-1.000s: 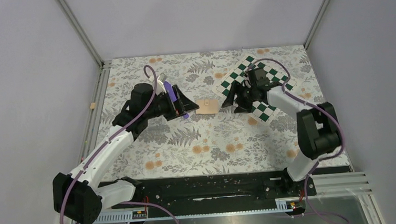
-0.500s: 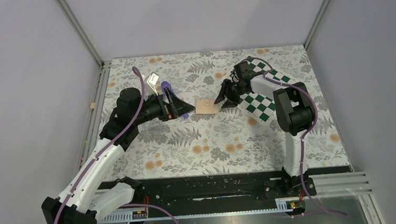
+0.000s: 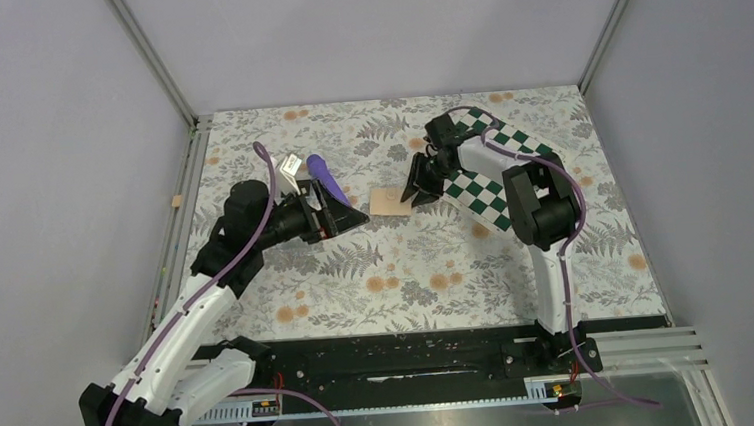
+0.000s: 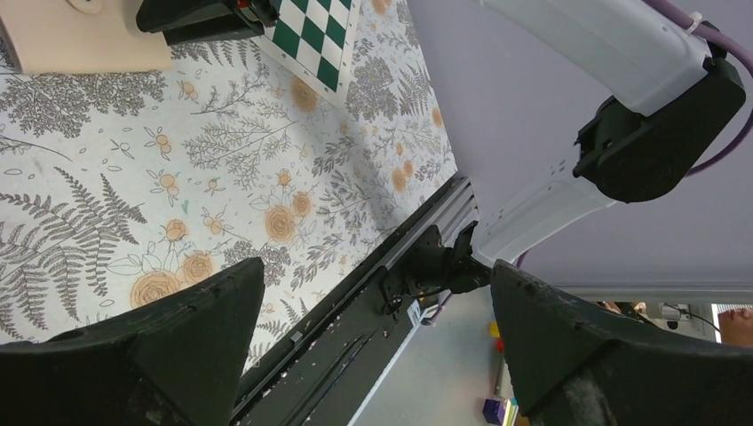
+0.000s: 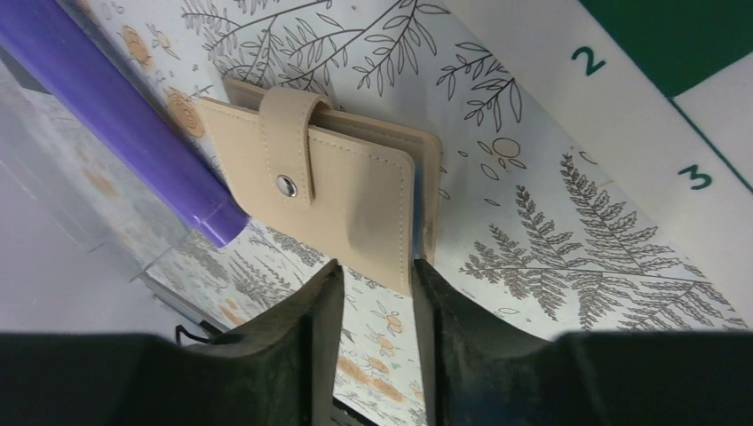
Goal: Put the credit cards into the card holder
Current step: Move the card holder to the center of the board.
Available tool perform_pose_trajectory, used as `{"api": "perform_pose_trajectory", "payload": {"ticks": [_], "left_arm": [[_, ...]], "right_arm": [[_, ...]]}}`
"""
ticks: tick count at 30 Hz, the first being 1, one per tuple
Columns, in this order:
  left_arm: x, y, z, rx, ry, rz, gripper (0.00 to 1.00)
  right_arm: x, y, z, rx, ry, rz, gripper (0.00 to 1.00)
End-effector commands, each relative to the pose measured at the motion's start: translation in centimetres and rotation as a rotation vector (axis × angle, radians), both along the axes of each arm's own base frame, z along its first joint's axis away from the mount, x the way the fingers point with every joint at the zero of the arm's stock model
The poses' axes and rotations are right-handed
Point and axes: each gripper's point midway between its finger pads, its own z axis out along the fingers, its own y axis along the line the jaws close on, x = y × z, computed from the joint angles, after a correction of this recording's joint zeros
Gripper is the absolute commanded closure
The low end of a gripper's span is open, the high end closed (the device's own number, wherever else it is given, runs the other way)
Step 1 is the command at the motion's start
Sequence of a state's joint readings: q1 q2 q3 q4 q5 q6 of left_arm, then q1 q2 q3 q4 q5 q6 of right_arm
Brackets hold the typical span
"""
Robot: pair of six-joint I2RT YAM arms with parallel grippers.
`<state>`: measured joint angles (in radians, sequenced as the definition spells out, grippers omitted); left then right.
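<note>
Tan, flat, oblong folding card holder (image 3: 389, 201) lies closed on the floral-patterned desk (image 3: 407, 271), just far of the middle, between the two arms. Its outline is clearly oblong. In the overhead view the longer sides run roughly left to right across the desk, with a small tilt. The closure strap faces up, wraps over one edge and ends at a small metal snap (image 5: 286, 185) near the centre of the top face. A blue-grey inner layer shows along the side edge next to the right pincer. The right pincer (image 5: 377, 297) points at the card holder from the right, low over the desk, with its two dark fingers (image 5: 302, 342) set close on either side of the nearest corner. Whether they actually clamp that corner cannot be told. The left pincer (image 3: 345, 215) is fully released, jaws spread wide, and hovers just left of the card holder without touching it. A purple rod-shaped item (image 5: 115, 115) lies with its end just beside the card holder, next to a clear plastic box (image 5: 62, 186). A green-and-white checkered board (image 3: 491, 180) lies under the right arm.
</note>
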<state>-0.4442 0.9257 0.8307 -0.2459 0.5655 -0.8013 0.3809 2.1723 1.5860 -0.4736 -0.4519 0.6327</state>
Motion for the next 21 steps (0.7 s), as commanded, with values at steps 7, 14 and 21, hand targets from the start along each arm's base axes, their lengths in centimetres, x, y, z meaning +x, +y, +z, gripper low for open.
{"api": "perform_pose_trajectory", "payload": {"ticks": [7,14,21], "left_arm": [[-1.2,0.3,1.9,-0.038,-0.048,-0.012,0.01],[-1.8,0.9,1.2,-0.018,-0.042,0.010,0.01],[-2.2,1.7,-0.8,0.026,-0.002,0.036,0.01]], "right_arm": [[0.1,0.5,0.4,-0.072,-0.002,0.054,1.00],[-2.3,0.9,2.6,0.010,-0.021,0.092,1.00],[-6.3,-0.1,3.8,0.056,-0.033,0.106,1.00]]}}
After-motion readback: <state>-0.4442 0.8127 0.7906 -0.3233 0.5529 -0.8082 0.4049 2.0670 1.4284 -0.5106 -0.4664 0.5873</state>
